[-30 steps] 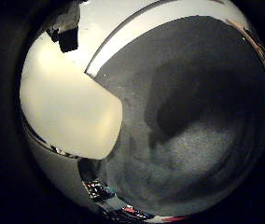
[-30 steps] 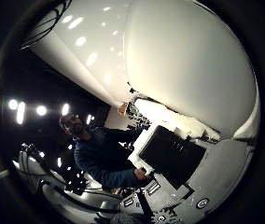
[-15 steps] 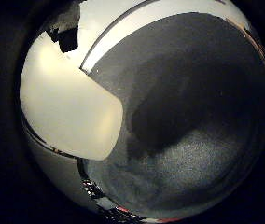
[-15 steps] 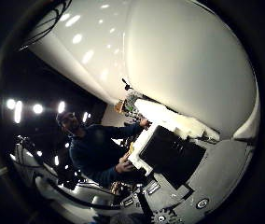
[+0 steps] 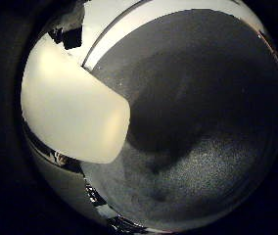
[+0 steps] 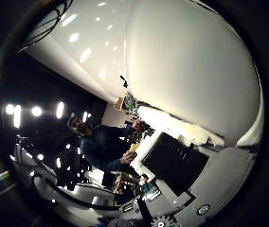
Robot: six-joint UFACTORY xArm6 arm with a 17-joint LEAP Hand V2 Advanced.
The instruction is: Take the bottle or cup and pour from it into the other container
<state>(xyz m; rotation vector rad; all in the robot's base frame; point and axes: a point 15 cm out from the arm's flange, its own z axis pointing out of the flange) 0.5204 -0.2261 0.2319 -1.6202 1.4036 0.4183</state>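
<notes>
Close against the palm: the hand's own pale, smooth casing [image 6: 191,71], filling much of the thumb-side view. Seen from the little-finger side as a cream, rounded body jutting out over a dark speckled tabletop [image 5: 212,171], with its shadow cast there. Fingers' state: cannot be told from either view.
</notes>
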